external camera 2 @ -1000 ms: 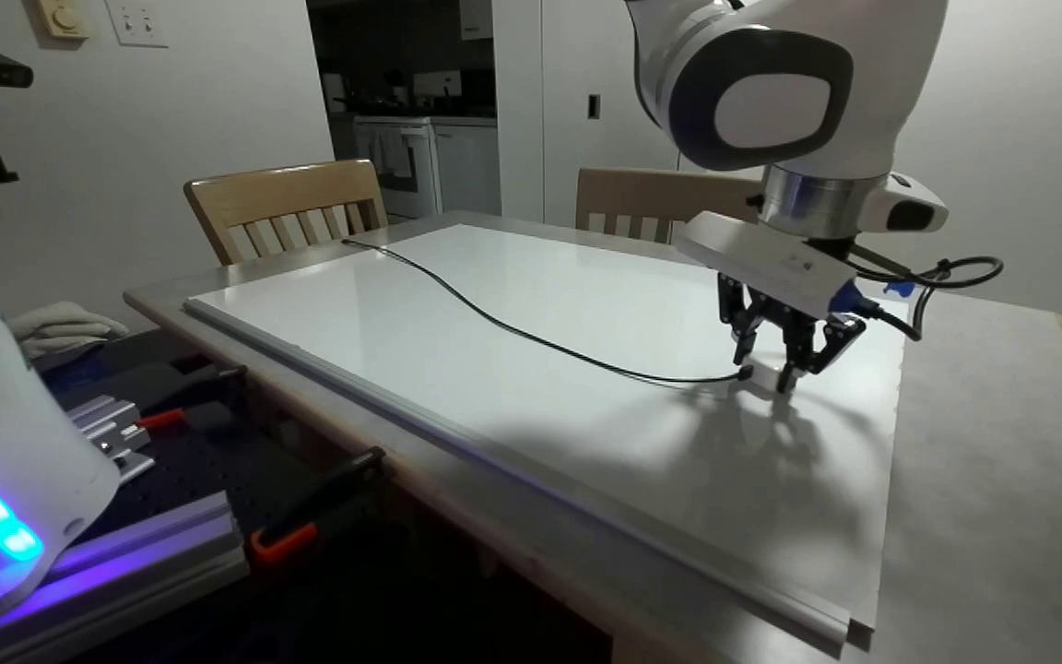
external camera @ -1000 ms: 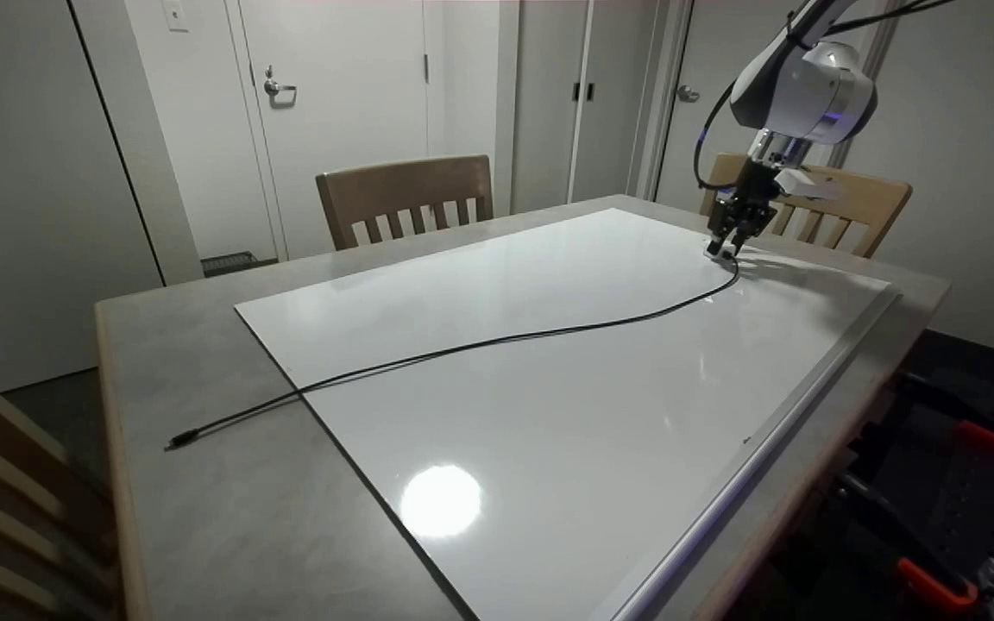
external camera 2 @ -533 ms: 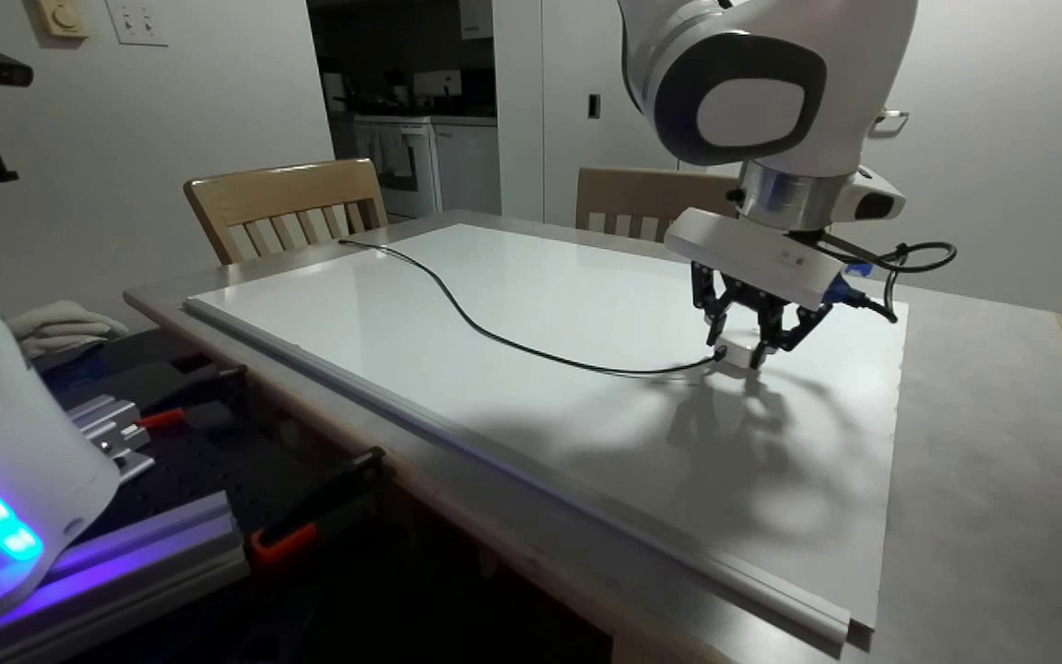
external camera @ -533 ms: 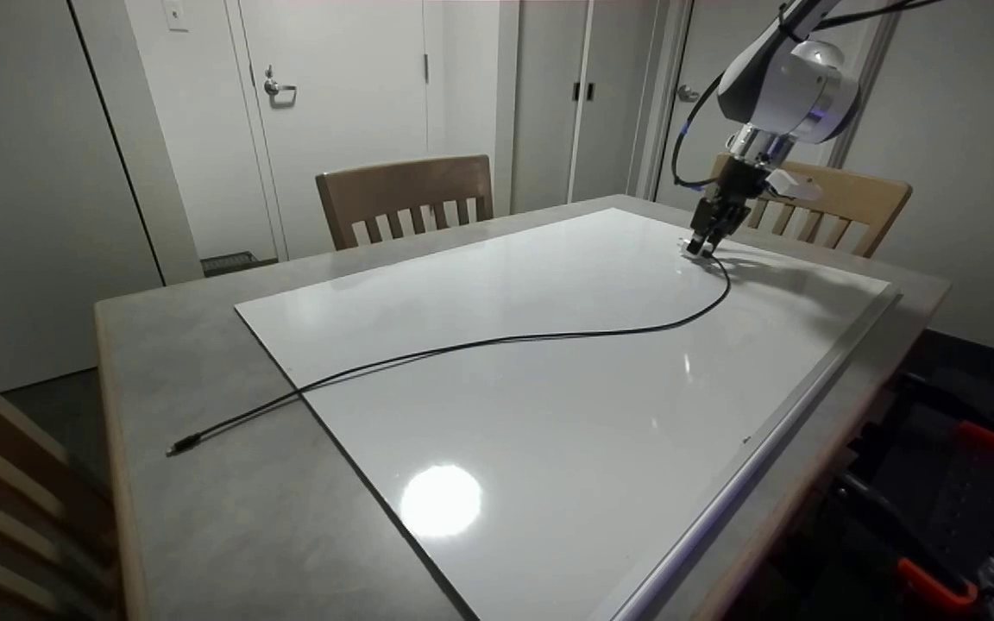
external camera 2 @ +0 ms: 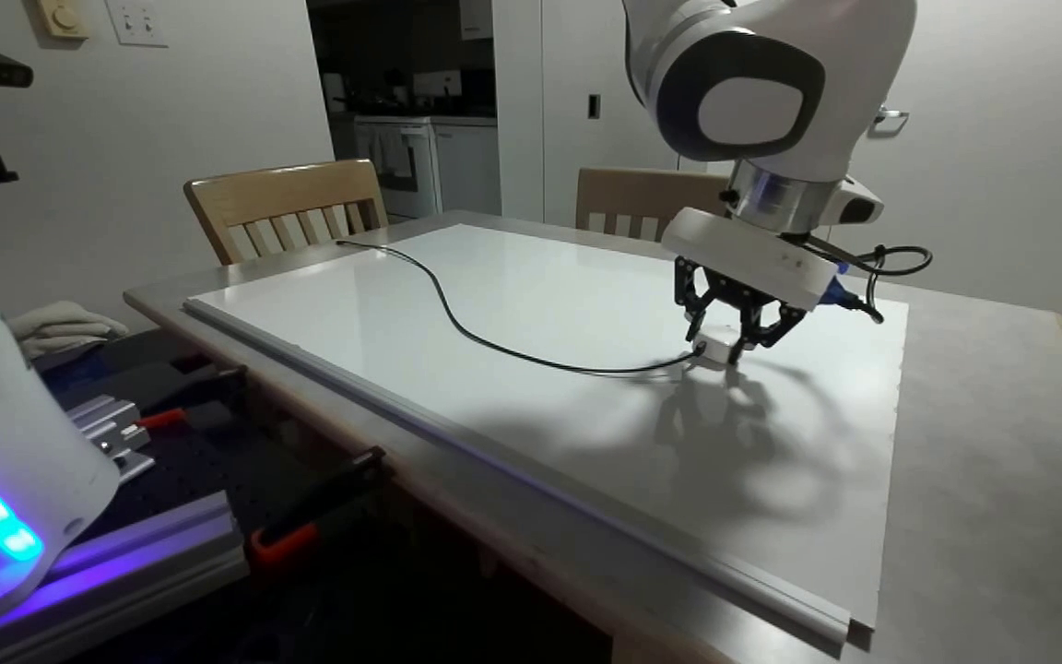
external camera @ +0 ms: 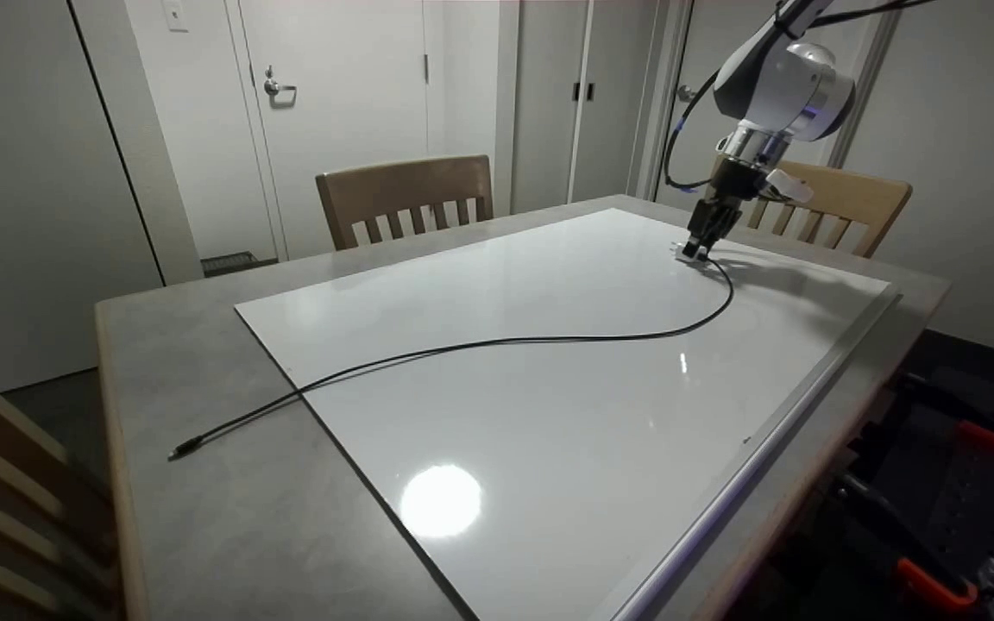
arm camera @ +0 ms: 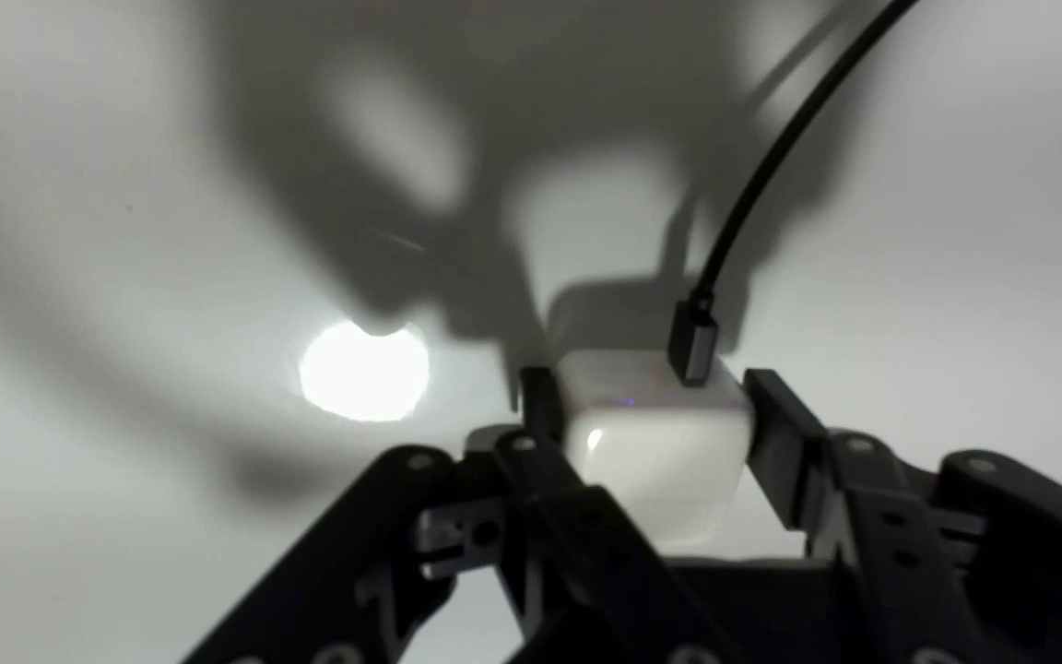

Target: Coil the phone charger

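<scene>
The phone charger is a long thin black cable (external camera: 549, 339) with a white adapter block (arm camera: 651, 461) on one end. My gripper (arm camera: 655, 401) is shut on the block, one finger on each side. In the wrist view the cable (arm camera: 784, 138) leaves a black plug (arm camera: 692, 343) on the block's far face. The gripper (external camera 2: 713, 347) holds the block low over the whiteboard (external camera 2: 540, 277); I cannot tell if it touches. The cable curves from the block across the board. Its free plug (external camera: 189, 445) lies on the grey table past the board's edge.
The whiteboard lies on a grey table (external camera: 229, 535) and has a raised rail (external camera: 721, 509) along one side. Wooden chairs (external camera: 411, 194) stand around the table. Clamps with orange parts (external camera 2: 284, 546) sit at the table's edge by the robot base (external camera 2: 15, 461).
My gripper has moved left in both exterior views, carrying the white block. The cable near the block now bends in a tighter curve. The free plug has shifted only slightly.
</scene>
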`<state>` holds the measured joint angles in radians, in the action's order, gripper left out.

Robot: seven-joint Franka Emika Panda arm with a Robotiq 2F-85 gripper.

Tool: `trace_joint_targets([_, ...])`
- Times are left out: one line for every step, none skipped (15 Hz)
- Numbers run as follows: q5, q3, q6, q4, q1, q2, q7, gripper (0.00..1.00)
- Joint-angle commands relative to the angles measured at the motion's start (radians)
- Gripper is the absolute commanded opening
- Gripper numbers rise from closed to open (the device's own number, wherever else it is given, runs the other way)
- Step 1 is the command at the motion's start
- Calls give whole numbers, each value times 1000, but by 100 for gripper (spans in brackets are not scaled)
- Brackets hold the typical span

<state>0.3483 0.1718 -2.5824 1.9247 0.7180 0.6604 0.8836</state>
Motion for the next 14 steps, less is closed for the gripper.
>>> trace_joint_targets([44,-4,21,-14,9,7,17,27])
trace_joint_targets([59,-3,8,-9,11,3,18,27])
trace_joint_targets([71,-8,-5,-1,10,-3,7,27])
trace_joint_targets([52,-18,3,-4,-10,0,5,27])
trace_joint_targets([54,-20,2,-4,-10,0,4,52])
trace_joint_targets([54,-20,3,-4,-11,0,4,52])
trace_joint_targets([54,-21,3,-4,-12,0,4,52])
trace_joint_targets([54,-21,3,-4,-13,0,4,52])
trace_joint_targets([54,-21,3,-4,-13,0,4,52])
trace_joint_targets([57,-17,6,-1,-7,-3,13,27])
trace_joint_targets([48,-23,9,-4,-13,-4,9,27])
trace_joint_targets([37,-25,18,-10,-19,-5,11,27])
trace_joint_targets([16,-35,31,-19,-34,-6,3,27])
trace_joint_targets([-6,-42,44,-27,-47,-7,-1,27])
